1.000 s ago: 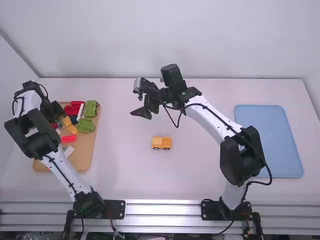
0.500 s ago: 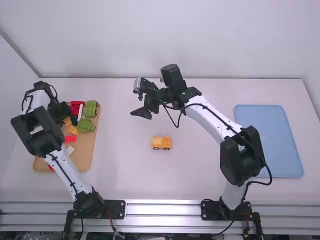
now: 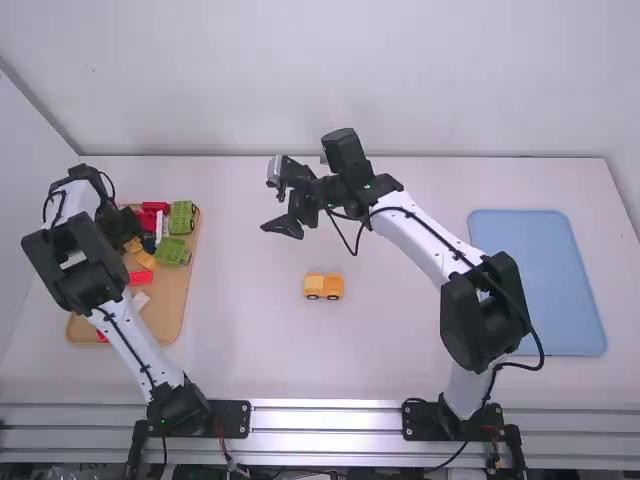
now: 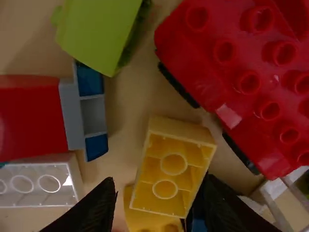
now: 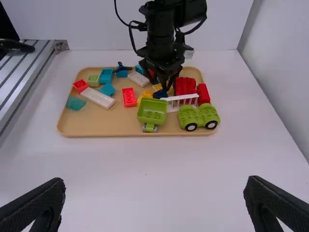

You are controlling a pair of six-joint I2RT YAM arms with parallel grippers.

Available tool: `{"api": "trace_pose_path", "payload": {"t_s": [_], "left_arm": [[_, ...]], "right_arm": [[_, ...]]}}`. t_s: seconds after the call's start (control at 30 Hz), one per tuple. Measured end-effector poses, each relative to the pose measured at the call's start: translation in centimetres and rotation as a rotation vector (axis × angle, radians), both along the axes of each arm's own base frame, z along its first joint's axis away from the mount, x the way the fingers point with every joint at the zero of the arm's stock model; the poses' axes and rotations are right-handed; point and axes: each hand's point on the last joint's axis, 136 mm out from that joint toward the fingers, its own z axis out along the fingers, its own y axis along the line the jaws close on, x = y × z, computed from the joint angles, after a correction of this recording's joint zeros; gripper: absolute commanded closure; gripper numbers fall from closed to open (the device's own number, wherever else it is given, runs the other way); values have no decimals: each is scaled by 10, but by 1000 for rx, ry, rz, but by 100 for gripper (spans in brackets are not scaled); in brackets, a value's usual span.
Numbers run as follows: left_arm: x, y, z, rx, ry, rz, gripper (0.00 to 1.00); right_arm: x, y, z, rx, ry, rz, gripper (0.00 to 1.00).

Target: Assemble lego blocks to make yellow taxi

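As left wrist sees, yellow block point(image 4: 165, 176), upturned

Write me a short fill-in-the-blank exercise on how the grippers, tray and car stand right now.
The upturned block seen between the left gripper's fingers is coloured ____.
The right gripper's two fingers are ____.
In the high view, the small wheeled car stands on the table between the wooden tray and a flat mat coloured ____.
The wooden tray lies nearer the base of the ____ arm.

Missing words, in order: yellow; apart; blue; left.
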Motion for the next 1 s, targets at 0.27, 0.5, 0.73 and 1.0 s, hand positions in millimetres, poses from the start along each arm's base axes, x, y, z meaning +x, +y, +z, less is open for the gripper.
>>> {"api": "trace_pose_path", "payload": {"t_s": [0.27,0.5,0.73,1.0], "left_arm": [[-1,1,0,9,8,-61,50],[-5,-1,-13,12,19,-139,53],[0,3,-14,32,0,-171,60],[-1,1,-21,31,-6,-176,70]], "right_arm": [[0,0,0,0,-1,0,2],[4,-1,-2,-15,-10,-23,1],[7,-2,-3,-22,-16,-35,1],[7,-3,-4,-24,-13,-39,1]]}}
